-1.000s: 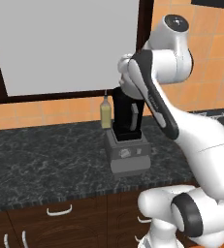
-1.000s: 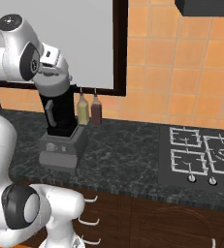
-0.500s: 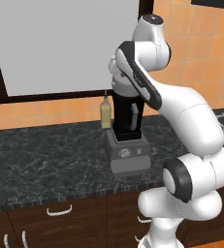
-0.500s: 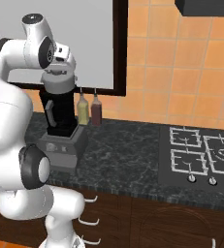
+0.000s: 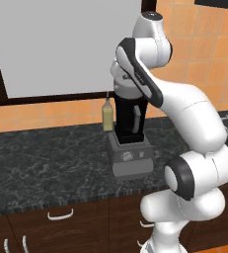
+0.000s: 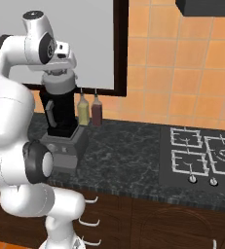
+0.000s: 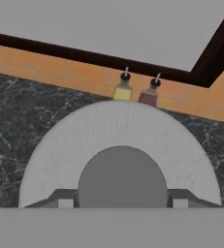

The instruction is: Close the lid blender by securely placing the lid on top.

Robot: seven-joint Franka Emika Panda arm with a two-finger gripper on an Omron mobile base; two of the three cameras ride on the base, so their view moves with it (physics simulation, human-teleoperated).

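The blender is a black jar (image 5: 130, 117) on a boxy grey base (image 5: 131, 157), standing on the dark counter; it also appears as jar (image 6: 60, 112) and base (image 6: 63, 146). The light-grey lid (image 6: 61, 82) is right at the jar's top rim, directly under my hand; I cannot tell whether it is seated. In the hand view the lid (image 7: 118, 131) spreads wide, with its darker knob (image 7: 122, 177) in the middle. My gripper (image 7: 122, 201) is shut on the lid, one fingertip (image 7: 65, 198) on each side of the knob.
A yellowish bottle (image 6: 84, 109) and a reddish bottle (image 6: 97, 111) stand against the tiled wall just behind the blender. A gas hob (image 6: 201, 155) lies at the right of the counter (image 5: 46, 158). A dark-framed window (image 5: 61, 49) runs behind.
The arm's upper links have swung upright and toward the blender. The hand with the lid has stayed over the top of the jar.
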